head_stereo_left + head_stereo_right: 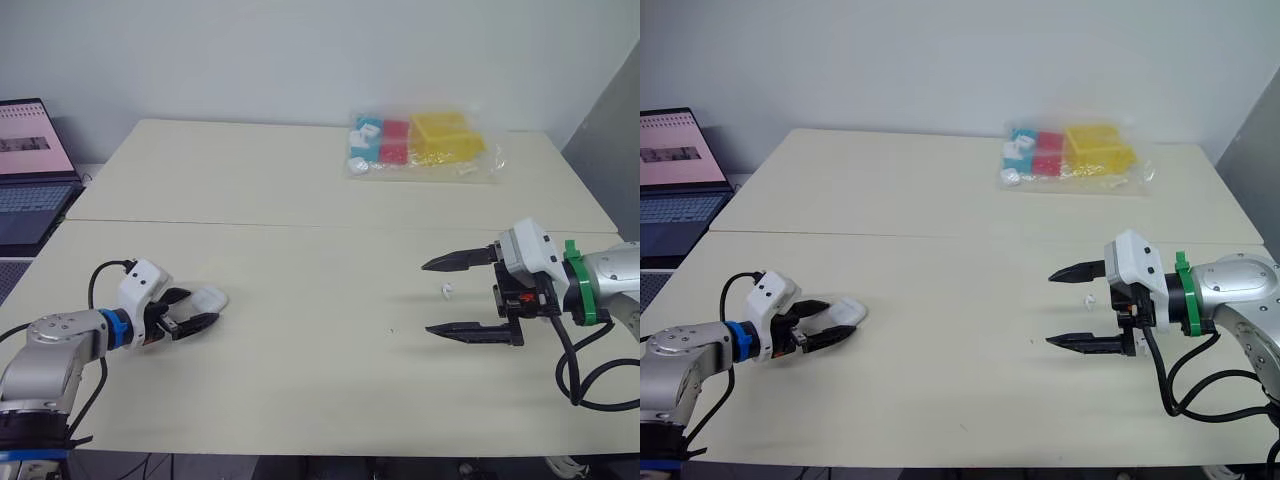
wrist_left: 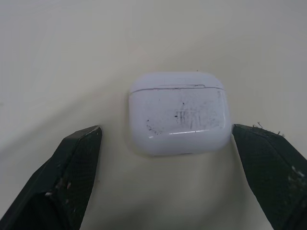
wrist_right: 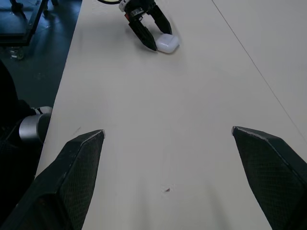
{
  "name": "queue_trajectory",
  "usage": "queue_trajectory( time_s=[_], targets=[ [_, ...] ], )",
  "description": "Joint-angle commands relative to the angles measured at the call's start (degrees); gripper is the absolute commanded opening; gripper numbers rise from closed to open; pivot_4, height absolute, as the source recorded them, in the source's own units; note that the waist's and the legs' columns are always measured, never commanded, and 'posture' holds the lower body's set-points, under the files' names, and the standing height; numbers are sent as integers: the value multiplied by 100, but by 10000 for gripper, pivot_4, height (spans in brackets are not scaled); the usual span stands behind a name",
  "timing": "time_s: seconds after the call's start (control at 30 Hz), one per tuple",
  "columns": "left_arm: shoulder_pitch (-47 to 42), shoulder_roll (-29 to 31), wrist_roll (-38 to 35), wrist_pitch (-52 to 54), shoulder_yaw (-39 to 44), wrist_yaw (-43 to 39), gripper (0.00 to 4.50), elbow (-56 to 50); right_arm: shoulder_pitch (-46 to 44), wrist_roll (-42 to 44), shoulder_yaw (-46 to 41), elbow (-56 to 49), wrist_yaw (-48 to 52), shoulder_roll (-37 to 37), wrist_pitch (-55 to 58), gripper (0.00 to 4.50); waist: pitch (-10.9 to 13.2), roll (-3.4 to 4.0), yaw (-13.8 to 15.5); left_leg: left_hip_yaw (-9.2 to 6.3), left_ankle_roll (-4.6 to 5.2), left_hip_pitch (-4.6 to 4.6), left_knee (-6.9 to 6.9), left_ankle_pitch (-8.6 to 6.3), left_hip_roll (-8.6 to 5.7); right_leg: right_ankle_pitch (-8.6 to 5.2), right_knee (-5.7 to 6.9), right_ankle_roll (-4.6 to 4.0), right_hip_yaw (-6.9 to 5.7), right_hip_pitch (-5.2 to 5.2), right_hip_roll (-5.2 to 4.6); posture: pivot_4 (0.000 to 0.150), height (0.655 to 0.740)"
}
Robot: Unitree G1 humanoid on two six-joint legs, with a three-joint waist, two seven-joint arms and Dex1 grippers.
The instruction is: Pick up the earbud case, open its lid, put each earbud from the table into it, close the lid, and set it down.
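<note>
down at the near edge, the left gripper point(image 1: 202, 307) sits low on the table point(image 1: 300, 250) with its two black fingers spread either side of the white earbud case point(image 1: 209, 297). the left wrist view shows it well: one finger right at the case's side, the other standing a little off, so the pincer is released, bracketing and not clamping. the case lies flat on the table, and going by the thin unbroken seam, the lid looks shut.

across on the other side, the right gripper point(image 1: 427, 298) hovers with its fingers spread wide, holding nothing. between those fingers, on the table, there's a tiny white earbud point(image 1: 447, 290). a second one i can't make out.

further back, a clear plastic bag of coloured blocks point(image 1: 420, 145) lies at the far side, and a laptop point(image 1: 30, 170) is open off the left edge. neither has a part in this.

so, the score: by my reading nothing is banked yet. no grip on the case, no lift, lid unopened, the earbud out on the table. closing on the case comes first, then everything else: lift, open, load, shut, set down.
</note>
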Motion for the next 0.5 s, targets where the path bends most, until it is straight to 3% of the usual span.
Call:
queue_trajectory(
  time_s=[0.03,0.47,0.5],
  targets=[
    [-109,-36,61,-14,-158,-88,45000,137,-190,74,20,-79,66,14,-8,44474,0,1,0,0,0,0,0,0,0,0,0,0,1,0,0,1500,7378],
    [-321,-10,271,-63,-495,-332,45000,332,-326,-16,222,-44,137,100,-77,44474,0,1,-1,-2,0,1,45,0,-2,-17,53,26,3,-2,-3,1500,7378],
    [-304,-3,312,-86,-511,-323,43133,349,-321,-9,221,-51,130,108,-75,44897,0,1,-3,-2,0,0,52,0,-2,-17,59,26,4,-2,-4,1500,7378]
  ],
)
